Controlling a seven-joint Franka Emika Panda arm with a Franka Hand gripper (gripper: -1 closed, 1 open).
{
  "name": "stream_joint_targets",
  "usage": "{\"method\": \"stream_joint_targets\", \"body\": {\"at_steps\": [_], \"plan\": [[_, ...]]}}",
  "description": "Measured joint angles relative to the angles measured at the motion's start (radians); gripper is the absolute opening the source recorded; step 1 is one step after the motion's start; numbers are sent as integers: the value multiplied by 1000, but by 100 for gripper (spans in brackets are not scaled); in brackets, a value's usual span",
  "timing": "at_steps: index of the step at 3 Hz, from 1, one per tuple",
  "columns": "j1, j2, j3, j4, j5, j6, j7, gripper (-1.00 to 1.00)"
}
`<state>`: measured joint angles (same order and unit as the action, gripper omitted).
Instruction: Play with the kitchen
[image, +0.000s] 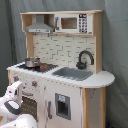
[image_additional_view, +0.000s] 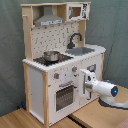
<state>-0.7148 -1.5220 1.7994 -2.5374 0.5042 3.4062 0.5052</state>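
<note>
The kitchen (image: 67, 85) (image_additional_view: 37, 82) is a tall white and light-wood toy standing upright in both exterior views. A metal pot (image: 32, 62) (image_additional_view: 50, 55) rests on its black stovetop, beside the grey sink (image: 74, 73) (image_additional_view: 82, 50) and black faucet (image: 85, 57) (image_additional_view: 75, 39). The oven door (image_additional_view: 65, 96) is closed below the knobs (image_additional_view: 56, 76). My gripper (image_additional_view: 85, 80) (image: 16, 88) hovers at the cabinet front, just to the second exterior view's right of the oven door and level with the knobs. Nothing is seen in its grasp.
A hood (image: 39, 27) and a small microwave (image: 72, 22) sit on the top shelf. The kitchen stands on a wooden table (image_additional_view: 95, 119), and the white arm (image_additional_view: 105, 89) reaches in from the second exterior view's right. A grey curtain (image: 115, 45) hangs behind.
</note>
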Motion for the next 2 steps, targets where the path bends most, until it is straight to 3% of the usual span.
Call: {"method": "stream_joint_targets", "body": {"at_steps": [2], "plan": [[91, 0, -19, -52, -1, -46, -166, 100]]}}
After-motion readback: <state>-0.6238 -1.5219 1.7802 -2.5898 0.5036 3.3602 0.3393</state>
